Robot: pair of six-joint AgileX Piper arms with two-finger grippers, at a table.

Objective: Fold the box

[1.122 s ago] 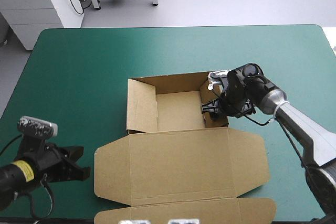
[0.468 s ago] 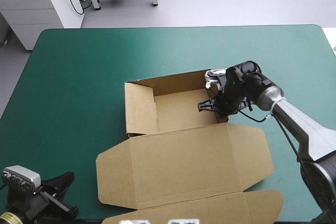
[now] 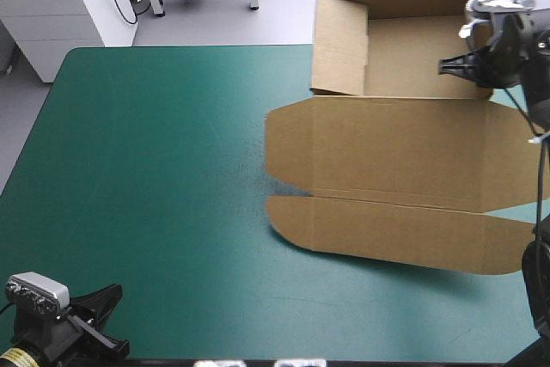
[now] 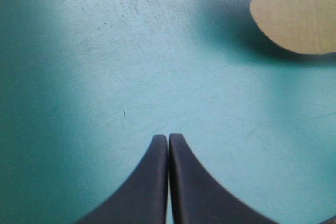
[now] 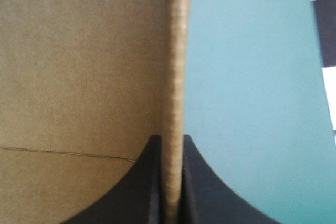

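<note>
Over the teal-green bench's (image 3: 155,169) far right corner, held the brown box (image 3: 404,152) aloft, one wall pinched between the right fingers (image 5: 142,182), tray walls raised, lid not yet folded; pressed the left fingers (image 4: 152,182) together, empty, a flap well ahead.

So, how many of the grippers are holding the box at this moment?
1. The right gripper is shut on the box's right wall, toward the teal-green cover's far right corner. The left gripper, shut on nothing, is over the near left corner.
</note>
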